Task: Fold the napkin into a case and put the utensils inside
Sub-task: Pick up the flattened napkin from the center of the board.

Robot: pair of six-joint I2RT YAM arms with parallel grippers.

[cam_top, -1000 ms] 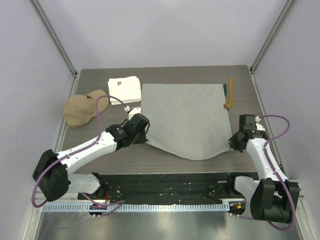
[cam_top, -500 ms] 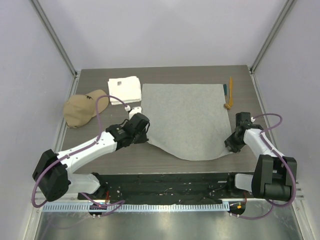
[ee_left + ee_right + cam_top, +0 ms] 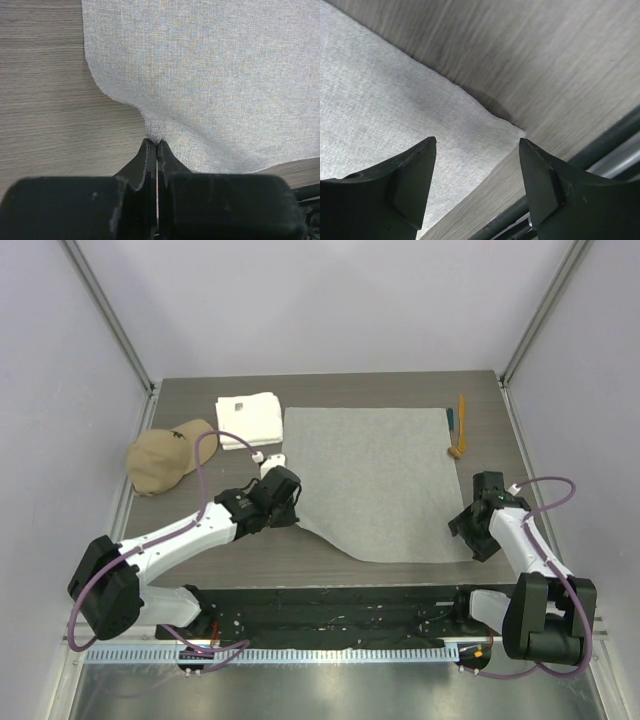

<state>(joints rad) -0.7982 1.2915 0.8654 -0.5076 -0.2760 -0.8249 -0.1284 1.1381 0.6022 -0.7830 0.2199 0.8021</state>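
The light-grey napkin point(image 3: 375, 475) lies spread on the brown table, unfolded, so no case shows. My left gripper point(image 3: 291, 508) is shut on the napkin's point(image 3: 215, 80) near-left edge, which puckers at the fingertips point(image 3: 156, 143). My right gripper point(image 3: 470, 536) stands open just over the napkin's point(image 3: 395, 120) near-right corner, which lies flat between its fingers with nothing held. The utensils lie beside the napkin's far-right edge: an orange-yellow stick point(image 3: 461, 420), a dark teal piece point(image 3: 451, 420) and a tan wooden end point(image 3: 455, 451).
A folded white towel point(image 3: 249, 418) lies at the far left, with a tan cap point(image 3: 168, 454) nearer the table's left edge. The black base rail point(image 3: 330, 610) runs along the near edge, seen close behind the right fingers point(image 3: 545, 190).
My right gripper has opened and let go of the napkin's near-right corner, which now lies flat. The napkin's near edge has straightened. The left gripper keeps its grip.
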